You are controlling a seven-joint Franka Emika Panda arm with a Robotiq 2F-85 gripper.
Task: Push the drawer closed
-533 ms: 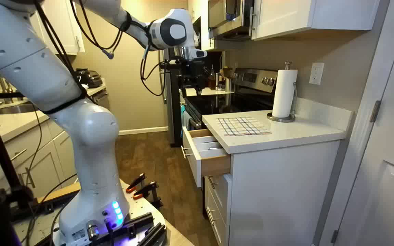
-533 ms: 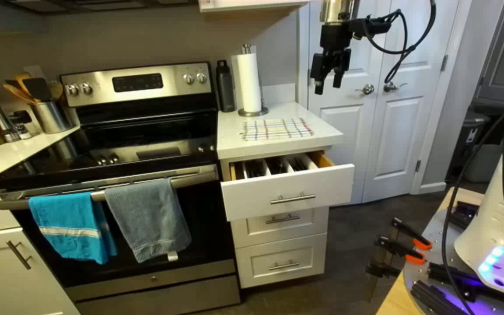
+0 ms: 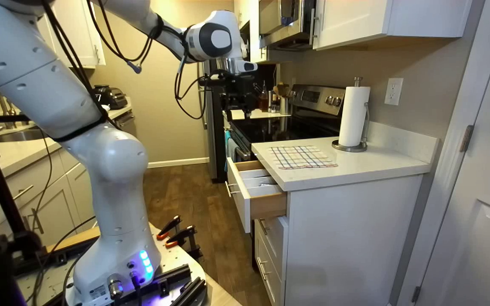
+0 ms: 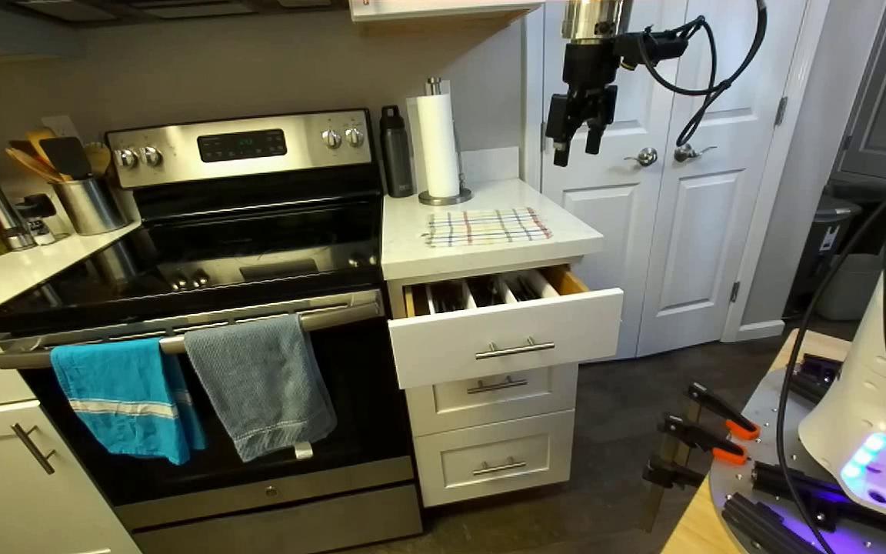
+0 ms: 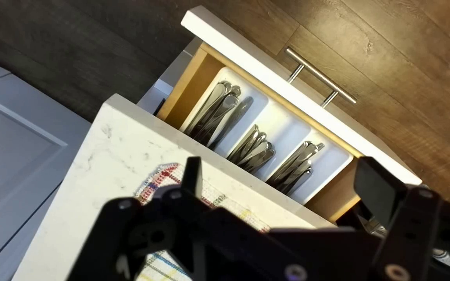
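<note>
Arm (image 3: 117, 157) in a high bend, gripper (image 4: 577, 151) well above the drawer (image 4: 504, 327), black fingers (image 5: 377, 191) downward and wide apart.

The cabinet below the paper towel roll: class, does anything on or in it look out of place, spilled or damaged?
The top drawer looks out of place: it stands pulled out beyond the countertop, exposing cutlery in a white tray. No spill or damage shows.
</note>
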